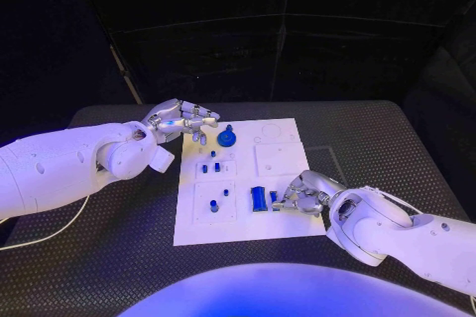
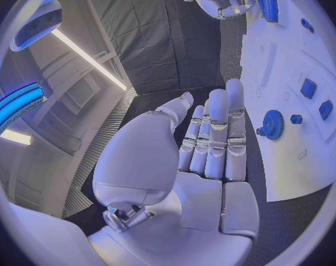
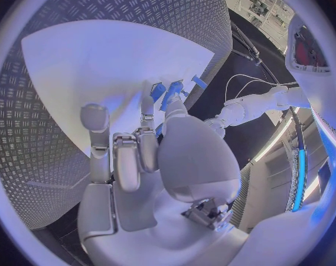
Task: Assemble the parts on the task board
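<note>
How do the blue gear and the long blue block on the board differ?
The blue gear is round and toothed and lies near the board's far edge by the left hand. The long blue block is straight-sided and sits near the board's front, beside the right hand. Both are blue and lie on the task board.

dark panelled walls (image 1: 298,49) stand behind the black ribbed table (image 1: 119,262); a bright light strip (image 2: 87,56) glows overhead.
</note>
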Robot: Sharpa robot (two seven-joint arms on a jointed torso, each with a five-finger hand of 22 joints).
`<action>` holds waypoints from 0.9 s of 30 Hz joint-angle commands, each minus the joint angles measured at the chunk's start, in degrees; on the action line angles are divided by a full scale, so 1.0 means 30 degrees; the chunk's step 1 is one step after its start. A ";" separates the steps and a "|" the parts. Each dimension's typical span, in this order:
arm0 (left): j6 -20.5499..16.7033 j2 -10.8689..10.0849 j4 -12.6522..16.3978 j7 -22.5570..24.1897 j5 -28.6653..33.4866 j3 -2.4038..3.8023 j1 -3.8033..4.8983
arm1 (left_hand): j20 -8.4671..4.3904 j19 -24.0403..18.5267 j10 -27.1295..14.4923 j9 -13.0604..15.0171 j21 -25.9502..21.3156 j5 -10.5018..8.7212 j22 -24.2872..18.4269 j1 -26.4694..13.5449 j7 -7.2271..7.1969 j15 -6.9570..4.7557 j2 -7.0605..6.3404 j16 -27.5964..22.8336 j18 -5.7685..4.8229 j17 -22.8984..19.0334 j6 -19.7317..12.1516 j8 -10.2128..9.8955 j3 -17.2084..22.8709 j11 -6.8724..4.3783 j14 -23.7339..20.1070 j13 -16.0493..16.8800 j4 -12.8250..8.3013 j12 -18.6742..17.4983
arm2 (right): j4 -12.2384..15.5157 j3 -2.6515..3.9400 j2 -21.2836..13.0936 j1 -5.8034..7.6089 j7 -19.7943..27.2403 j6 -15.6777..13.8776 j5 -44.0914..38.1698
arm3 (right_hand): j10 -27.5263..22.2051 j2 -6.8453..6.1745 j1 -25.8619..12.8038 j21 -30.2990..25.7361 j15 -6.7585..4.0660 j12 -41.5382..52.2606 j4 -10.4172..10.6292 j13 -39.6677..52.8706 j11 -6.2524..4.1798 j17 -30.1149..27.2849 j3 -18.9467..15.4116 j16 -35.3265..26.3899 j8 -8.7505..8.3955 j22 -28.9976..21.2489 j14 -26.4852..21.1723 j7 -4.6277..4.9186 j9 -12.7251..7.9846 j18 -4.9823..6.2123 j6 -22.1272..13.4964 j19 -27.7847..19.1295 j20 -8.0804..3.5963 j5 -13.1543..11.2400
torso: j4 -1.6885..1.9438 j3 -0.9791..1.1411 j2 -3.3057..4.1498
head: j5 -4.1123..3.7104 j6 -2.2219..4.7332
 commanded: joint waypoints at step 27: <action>0.0206 -0.0007 0.0048 0.0056 0.0088 0.0014 0.0022 | 0.0063 0.0048 -0.0168 0.0022 -0.0069 -0.0087 -0.0017 -0.0102 -0.0019 0.0037 0.0152 0.0109 0.0259 -0.0015 -0.0095 0.0091 -0.0131 -0.0019 -0.0146 0.0023 -0.0007 0.0065 | -0.1282 0.0002 0.0895 0.0016 0.0441 0.0061 -0.0066 | 0.0462 0.0593 0.1102 0.0010 -0.0168 0.0084 -0.0498 0.1824 -0.0238 0.4470 -0.0015 0.0118 0.0335 0.0094 0.1866 -0.0124 0.0268 -0.0092 -0.0086 0.0095 -0.0180 0.0558 | 0.0008 0.0011 0.0036 | 0.0078 -0.0002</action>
